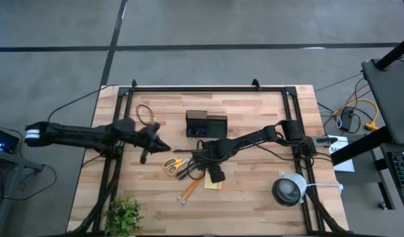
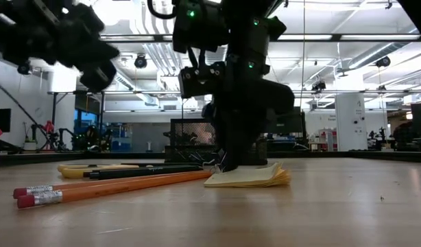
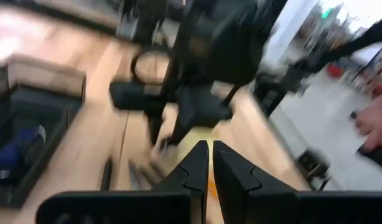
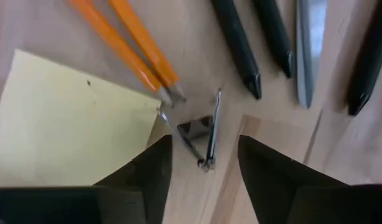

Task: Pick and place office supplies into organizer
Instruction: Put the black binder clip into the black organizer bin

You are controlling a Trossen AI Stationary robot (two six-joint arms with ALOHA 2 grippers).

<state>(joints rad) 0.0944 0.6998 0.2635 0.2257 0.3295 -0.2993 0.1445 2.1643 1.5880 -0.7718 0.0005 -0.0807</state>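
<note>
The right hand [image 4: 200,165] is down low over the middle of the tabletop [image 1: 254,204], its two dark fingers [image 4: 147,171] standing apart with nothing between them. Right under that gap lies a small metal binder clip [image 4: 200,140], resting on the wood at the corner of the yellow sticky-note pad [image 4: 66,124]. The tips of two orange pencils [image 4: 132,46] come in beside the clip, touching the pad's edge. Past them I can see the points of dark pens [image 4: 237,40] and the grey blade of the scissors [image 4: 305,53], all lying loose on the wood.

From above, that cluster sits just in front of the black organizer [image 1: 205,124], which stands toward the far side of the tabletop; the scissors' yellow handles [image 1: 172,164] point to the left. From table height the pad [image 2: 251,178] shows as a slightly curled stack with the right arm standing directly over it.

The left hand [image 3: 209,163] hangs in the air over the left part of the tabletop, fingers pressed together and holding nothing.

A small green plant [image 1: 123,214] sits at the near left corner, and a round white-grey device [image 1: 289,189] near the right edge.
</note>
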